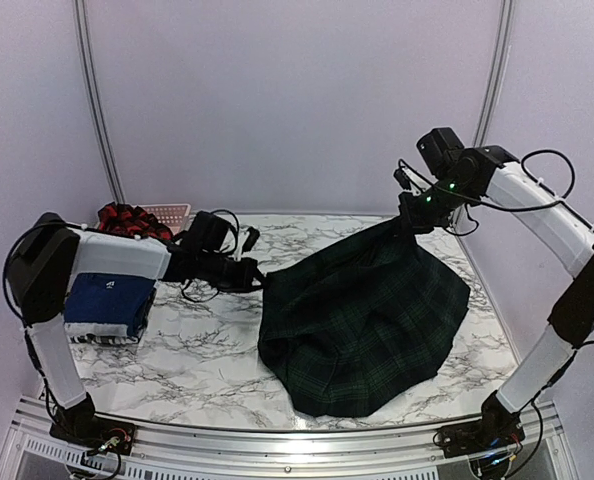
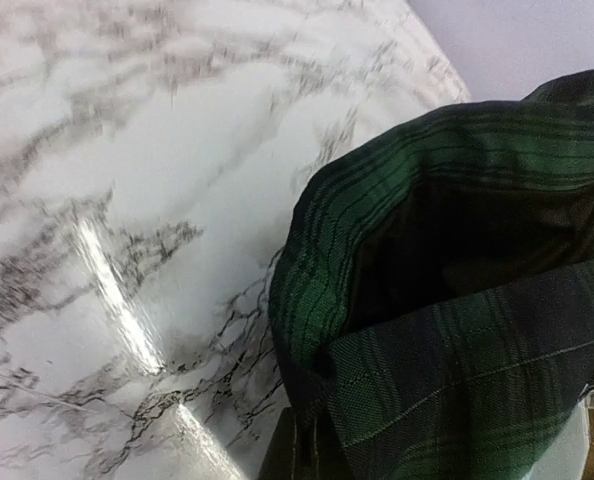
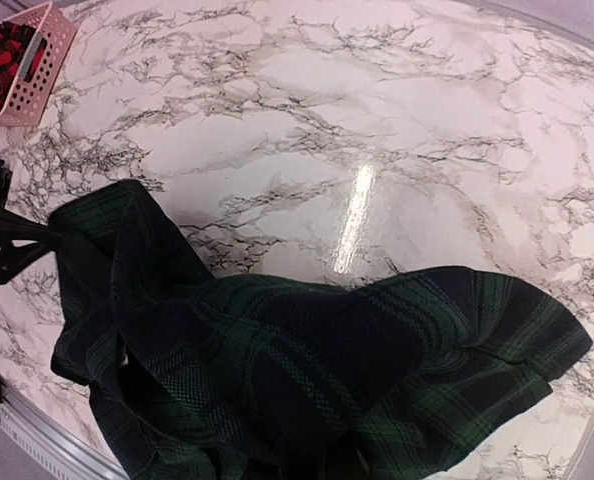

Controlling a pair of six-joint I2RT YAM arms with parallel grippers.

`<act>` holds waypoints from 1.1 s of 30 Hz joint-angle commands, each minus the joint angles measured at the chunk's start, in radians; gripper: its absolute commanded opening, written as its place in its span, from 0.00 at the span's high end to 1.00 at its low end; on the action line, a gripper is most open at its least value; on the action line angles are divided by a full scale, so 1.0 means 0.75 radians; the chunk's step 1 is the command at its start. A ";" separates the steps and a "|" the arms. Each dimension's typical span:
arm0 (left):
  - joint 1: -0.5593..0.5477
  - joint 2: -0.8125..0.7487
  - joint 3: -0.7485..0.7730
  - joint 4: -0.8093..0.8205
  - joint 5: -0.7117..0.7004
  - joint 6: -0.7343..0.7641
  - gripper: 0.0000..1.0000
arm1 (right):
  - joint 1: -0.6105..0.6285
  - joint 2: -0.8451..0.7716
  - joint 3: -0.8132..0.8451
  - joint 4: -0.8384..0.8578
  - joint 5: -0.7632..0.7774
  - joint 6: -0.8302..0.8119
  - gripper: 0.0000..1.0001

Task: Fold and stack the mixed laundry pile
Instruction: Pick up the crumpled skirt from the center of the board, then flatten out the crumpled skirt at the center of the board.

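Observation:
A dark green plaid garment point(image 1: 362, 320) hangs stretched between both grippers, and its lower part rests on the marble table point(image 1: 197, 360). My right gripper point(image 1: 409, 222) is raised at the back right and is shut on the garment's top corner. My left gripper point(image 1: 258, 275) is low at the garment's left edge and shut on it. In the left wrist view the plaid cloth point(image 2: 457, 330) bunches over the jaws. In the right wrist view the plaid cloth point(image 3: 327, 370) hides the fingers. A folded navy blue garment point(image 1: 107, 300) lies on a striped one point(image 1: 97, 338) at the left.
A pink lattice basket point(image 1: 172, 212) stands at the back left with a red-and-black checked shirt point(image 1: 125, 220) in it; the same basket point(image 3: 39, 62) shows in the right wrist view. Cables trail beside the left arm. Lilac walls close off the back and sides.

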 commanded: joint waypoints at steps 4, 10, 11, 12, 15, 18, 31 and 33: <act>0.050 -0.375 0.169 -0.135 -0.163 0.183 1.00 | -0.081 -0.085 0.198 -0.084 0.078 -0.030 1.00; 0.072 -0.635 0.239 -0.171 -0.259 0.280 1.00 | -0.221 -0.044 0.549 -0.253 0.183 -0.025 1.00; 0.075 -0.679 0.244 -0.161 -0.258 0.293 1.00 | -0.265 -0.041 0.599 -0.278 0.186 -0.020 1.00; 0.076 -0.720 0.249 -0.150 -0.242 0.310 1.00 | -0.283 -0.045 0.641 -0.294 0.176 -0.015 1.00; 0.075 -0.817 0.272 -0.141 -0.125 0.322 1.00 | -0.288 -0.067 0.660 -0.303 -0.001 0.011 1.00; 0.065 -0.892 0.295 -0.142 0.017 0.274 1.00 | -0.248 -0.107 0.619 -0.282 -0.224 0.050 1.00; 0.008 -0.998 0.372 -0.318 -0.001 0.145 1.00 | 0.004 -0.210 0.614 -0.310 -0.407 0.407 1.00; 0.015 -0.925 0.387 -0.351 -0.090 0.158 1.00 | -0.010 -0.127 0.610 -0.336 -0.358 0.340 1.00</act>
